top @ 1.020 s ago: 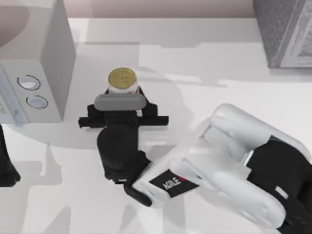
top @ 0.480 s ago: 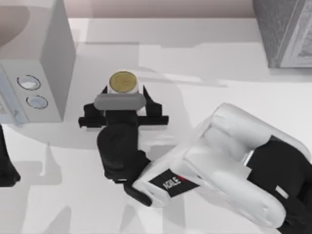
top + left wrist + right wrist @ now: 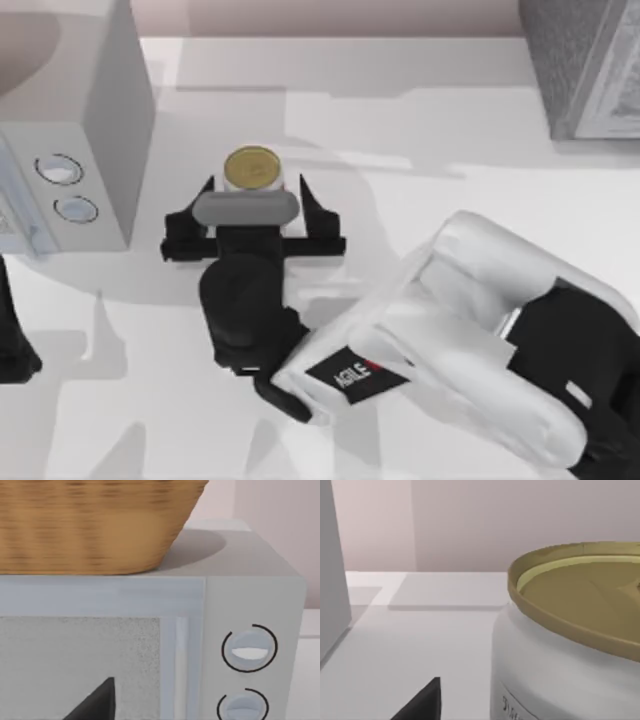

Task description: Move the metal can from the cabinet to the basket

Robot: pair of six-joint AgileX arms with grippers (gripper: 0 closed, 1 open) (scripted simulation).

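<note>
The metal can (image 3: 251,169) is standing on the table (image 3: 430,120), between the white box (image 3: 75,130) at far left and the cabinet (image 3: 585,65) at far right. The basket (image 3: 95,525) is sitting on the box.

The right gripper (image 3: 254,200) stands with its fingers spread wide, one on each side of the metal can (image 3: 251,169), a clear gap between each finger and the can. Beyond the can the table (image 3: 400,110) lies bare as far as the back wall. To the gripper's left the white box with two dials (image 3: 90,140) stands near, narrowing the passage there, with the basket (image 3: 95,525) resting on top of it. Far off to its right, the cabinet (image 3: 585,65) fills the table's back corner, with open surface between.
</note>
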